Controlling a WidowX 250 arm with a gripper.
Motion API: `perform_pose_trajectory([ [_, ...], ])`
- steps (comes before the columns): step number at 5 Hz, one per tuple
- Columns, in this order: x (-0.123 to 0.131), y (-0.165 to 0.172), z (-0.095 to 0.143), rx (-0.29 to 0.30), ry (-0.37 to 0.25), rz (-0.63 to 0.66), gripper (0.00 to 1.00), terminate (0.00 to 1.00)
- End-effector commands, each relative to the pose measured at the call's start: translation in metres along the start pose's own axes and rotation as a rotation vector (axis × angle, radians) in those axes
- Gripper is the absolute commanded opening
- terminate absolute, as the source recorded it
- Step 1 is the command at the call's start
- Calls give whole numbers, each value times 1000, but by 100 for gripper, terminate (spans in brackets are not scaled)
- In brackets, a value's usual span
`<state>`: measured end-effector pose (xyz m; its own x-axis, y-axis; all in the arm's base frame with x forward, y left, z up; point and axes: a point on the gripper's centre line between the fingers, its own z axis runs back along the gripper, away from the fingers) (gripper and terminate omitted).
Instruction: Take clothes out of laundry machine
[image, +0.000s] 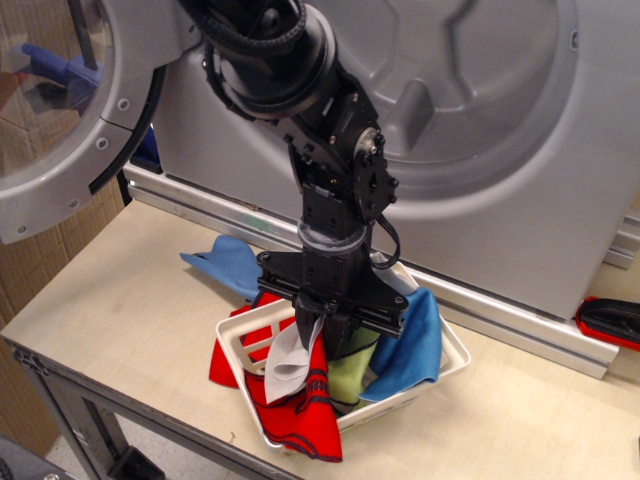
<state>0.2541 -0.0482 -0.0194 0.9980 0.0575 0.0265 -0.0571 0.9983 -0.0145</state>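
Observation:
My gripper (326, 328) points straight down over the white lattice basket (447, 352), shut on a bunch of clothes. From it hang a white cloth (284, 362), a red cloth with black trim (300, 405), an olive-green cloth (353, 375) and a bright blue cloth (412, 340). The cloths sag into the basket, and the red one drapes over its front rim. The silver-grey laundry machine (500, 200) stands behind, its drum mouth behind the arm and to its right. Its round glass door (60, 130) is swung open at the left.
Another blue cloth (222, 262) lies on the table behind the basket's left corner. A red and black object (610, 320) lies at the right edge by the machine's base. The table's front edge (120, 385) runs close to the basket.

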Motion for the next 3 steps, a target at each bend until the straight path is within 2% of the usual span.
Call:
perform_pose_trajectory([
  [1,14,-8,15,-4,-64,27,0,0],
  [2,15,-10,14,-41,-86,67,100,0],
  [3,-8,-1,34,-12,-72,93,100,0],
])
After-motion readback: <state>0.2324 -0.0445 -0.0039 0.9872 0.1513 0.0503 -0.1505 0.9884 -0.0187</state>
